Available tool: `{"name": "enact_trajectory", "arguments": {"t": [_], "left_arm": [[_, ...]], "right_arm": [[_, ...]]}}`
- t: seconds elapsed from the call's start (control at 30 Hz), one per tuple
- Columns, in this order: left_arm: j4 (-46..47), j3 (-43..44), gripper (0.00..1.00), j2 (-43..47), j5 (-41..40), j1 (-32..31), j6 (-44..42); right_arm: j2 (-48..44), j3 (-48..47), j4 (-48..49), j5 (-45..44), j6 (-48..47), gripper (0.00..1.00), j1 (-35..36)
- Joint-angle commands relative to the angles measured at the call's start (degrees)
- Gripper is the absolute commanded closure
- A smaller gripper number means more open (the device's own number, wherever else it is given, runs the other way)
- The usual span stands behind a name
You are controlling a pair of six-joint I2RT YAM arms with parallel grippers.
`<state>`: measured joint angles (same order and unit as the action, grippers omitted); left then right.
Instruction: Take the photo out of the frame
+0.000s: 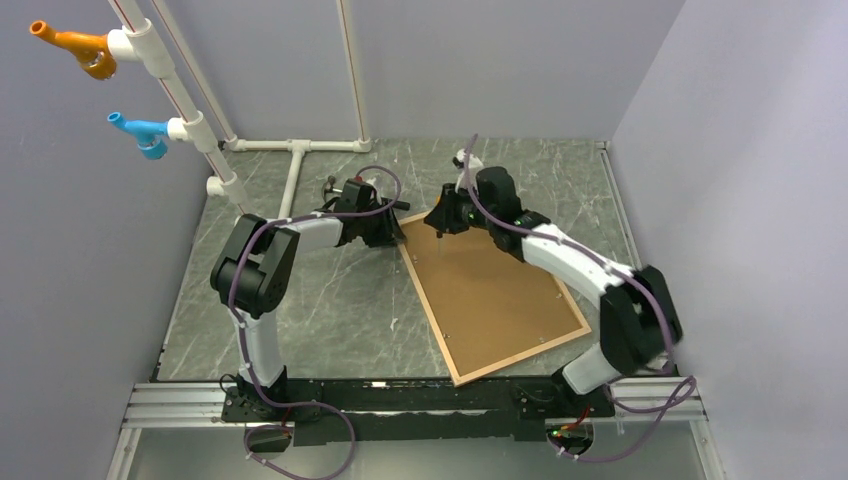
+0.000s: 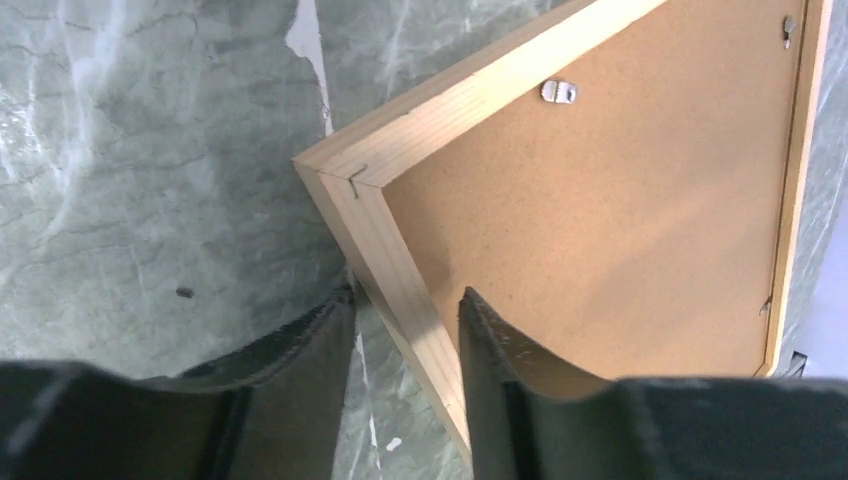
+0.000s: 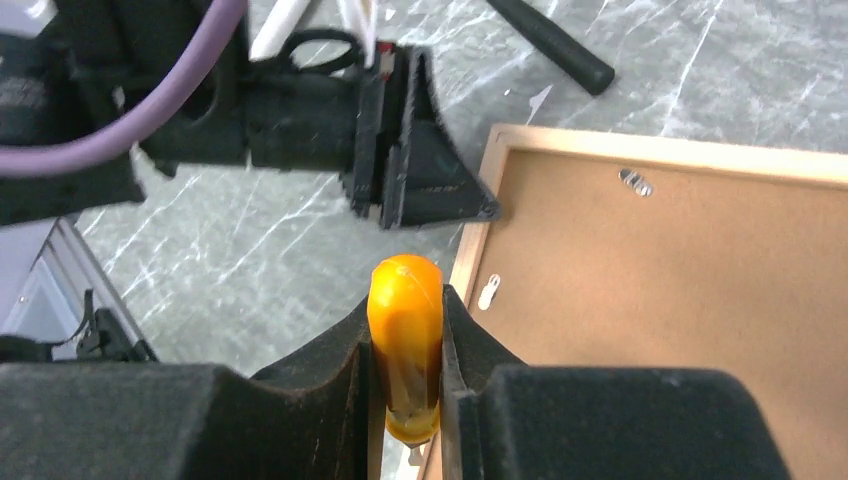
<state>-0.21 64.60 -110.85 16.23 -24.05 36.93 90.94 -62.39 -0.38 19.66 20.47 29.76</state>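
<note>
Black right fingers [image 3: 325,385] pinch a glossy orange handle [image 3: 405,330]; left fingers [image 2: 305,365] stand parted astride the pale wooden frame [image 2: 395,280]

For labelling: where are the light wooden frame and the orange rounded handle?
Light wooden frame [image 2: 380,245]: left wrist view, its corner rail.
Orange rounded handle [image 3: 404,300]: right wrist view, rounded top end.

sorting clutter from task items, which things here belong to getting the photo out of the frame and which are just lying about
Job: frame, back up; brown back panel; metal clips; orange-handled tool in the right fingers; left fingers astride the frame's edge.
Lying about: black tool handle; white pipe structure; orange fitting; blue fitting.
</note>
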Motion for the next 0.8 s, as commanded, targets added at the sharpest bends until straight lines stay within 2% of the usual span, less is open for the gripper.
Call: {"name": "enact_trajectory", "arguments": {"t": [0.0, 0.17, 0.3, 0.57, 0.77], "left_arm": [[-5.13, -1.32, 0.47, 2.53, -1.57, -0.41, -1.8], [-6.16, -6.67, 0.36, 9.58, -5.01, -3.33, 0.24], [-10.49, -9.08, 0.32, 14.23, -9.31, -9.56, 3.22], [-10.93, -14.24, 0.34, 17.71, -18.18, -21.01, 20.72], [-9.35, -14.59, 0.37, 16.19, -19.89, -23.15, 22.55]], "right_arm": [[-7.61, 10.21, -1.08, -3.07, 1.19, 1.0, 0.45], [-14.42, 18.51, 0.64, -3.32, 2.36, 1.0, 1.93], [-20.84, 21.47, -1.91, -5.67, 2.9, 1.0, 2.49], [-26.86, 27.81, 0.11, -6.98, 6.34, 1.0, 3.44], [-29.96, 32.93, 5.22, -7.44, 10.78, 1.0, 3.48]]}}
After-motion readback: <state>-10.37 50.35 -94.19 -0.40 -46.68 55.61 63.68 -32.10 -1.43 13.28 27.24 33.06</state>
